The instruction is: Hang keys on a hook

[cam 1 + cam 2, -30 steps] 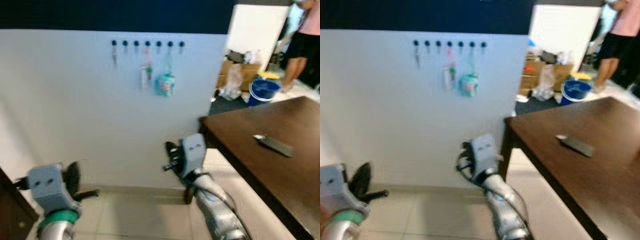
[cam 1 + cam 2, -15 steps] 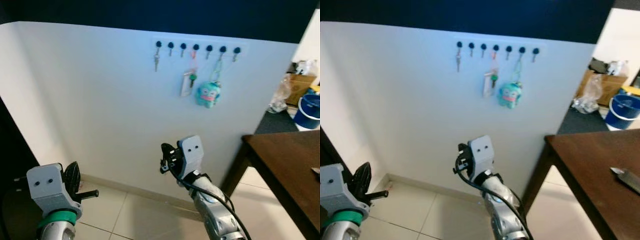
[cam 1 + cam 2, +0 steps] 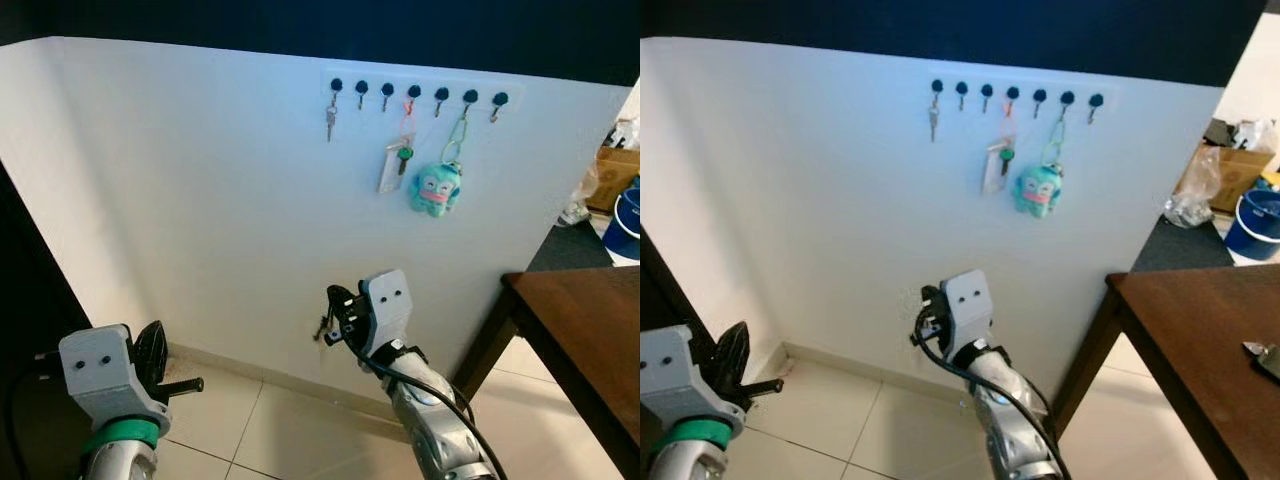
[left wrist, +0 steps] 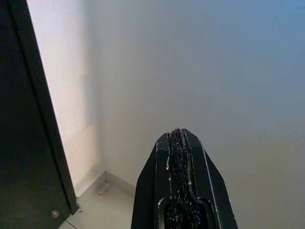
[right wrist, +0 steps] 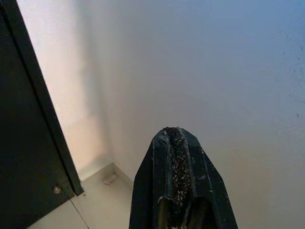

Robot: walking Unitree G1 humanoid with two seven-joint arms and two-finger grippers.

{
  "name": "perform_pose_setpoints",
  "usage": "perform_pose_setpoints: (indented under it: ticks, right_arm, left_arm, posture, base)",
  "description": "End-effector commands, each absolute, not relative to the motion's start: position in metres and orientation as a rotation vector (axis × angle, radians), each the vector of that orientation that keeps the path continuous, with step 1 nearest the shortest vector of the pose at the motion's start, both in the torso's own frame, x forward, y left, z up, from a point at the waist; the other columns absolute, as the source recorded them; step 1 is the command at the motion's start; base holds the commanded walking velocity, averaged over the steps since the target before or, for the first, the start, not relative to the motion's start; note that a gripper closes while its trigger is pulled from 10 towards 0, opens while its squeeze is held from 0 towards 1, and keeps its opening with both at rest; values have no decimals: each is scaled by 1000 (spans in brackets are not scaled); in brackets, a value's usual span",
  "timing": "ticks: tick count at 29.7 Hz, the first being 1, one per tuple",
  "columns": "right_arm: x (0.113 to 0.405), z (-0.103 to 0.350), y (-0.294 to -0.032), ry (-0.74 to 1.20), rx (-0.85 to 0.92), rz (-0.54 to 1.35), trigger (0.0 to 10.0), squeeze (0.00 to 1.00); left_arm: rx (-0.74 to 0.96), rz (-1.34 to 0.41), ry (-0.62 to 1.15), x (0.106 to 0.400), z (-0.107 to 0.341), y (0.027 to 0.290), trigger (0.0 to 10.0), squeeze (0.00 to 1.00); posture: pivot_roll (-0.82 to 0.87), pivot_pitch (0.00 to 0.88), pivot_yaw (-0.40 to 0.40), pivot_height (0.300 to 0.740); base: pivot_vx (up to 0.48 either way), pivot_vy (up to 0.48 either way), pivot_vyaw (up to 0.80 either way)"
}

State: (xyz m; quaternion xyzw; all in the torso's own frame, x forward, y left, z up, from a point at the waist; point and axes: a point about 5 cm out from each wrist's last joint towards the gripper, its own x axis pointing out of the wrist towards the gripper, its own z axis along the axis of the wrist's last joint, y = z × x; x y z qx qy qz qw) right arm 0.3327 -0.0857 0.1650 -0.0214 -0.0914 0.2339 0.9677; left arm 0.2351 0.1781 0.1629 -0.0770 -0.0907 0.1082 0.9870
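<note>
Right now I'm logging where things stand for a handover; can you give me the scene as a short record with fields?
Hooks: row of seven dark round wall hooks
Taken: small silver key; white tag with green key; teal plush charm
Right gripper: shut, below the hooks, nothing held
Left gripper: shut, idle, low
Beside: dark brown wooden table

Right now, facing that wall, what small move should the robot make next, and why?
Probably raise the right gripper, which is shut on nothing, toward the hook rack. The rack hangs well above it on the wall, and the second hook looks free.
</note>
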Motion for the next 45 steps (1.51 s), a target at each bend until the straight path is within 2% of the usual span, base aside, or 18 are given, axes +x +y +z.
perform_pose_setpoints:
  ticks: [1, 23, 45]
  right_arm:
    - [333, 170, -85, -208, -28, 471, 10000, 0]
    - [333, 158, -90, -145, -20, 454, 10000, 0]
    - [332, 158, -89, -146, -24, 457, 10000, 0]
  left_arm:
    - [-150, 215, -161, 235, 158, 179, 10000, 0]
    - [-146, 218, -133, 236, 155, 177, 10000, 0]
    - [-154, 215, -143, 236, 157, 178, 10000, 0]
  posture:
    - [-64, 12, 88, 740]
    - [-61, 14, 86, 740]
    - [-58, 15, 87, 740]
  base:
    - [0, 0, 0]
    - [0, 0, 0]
    - [326, 0, 0]
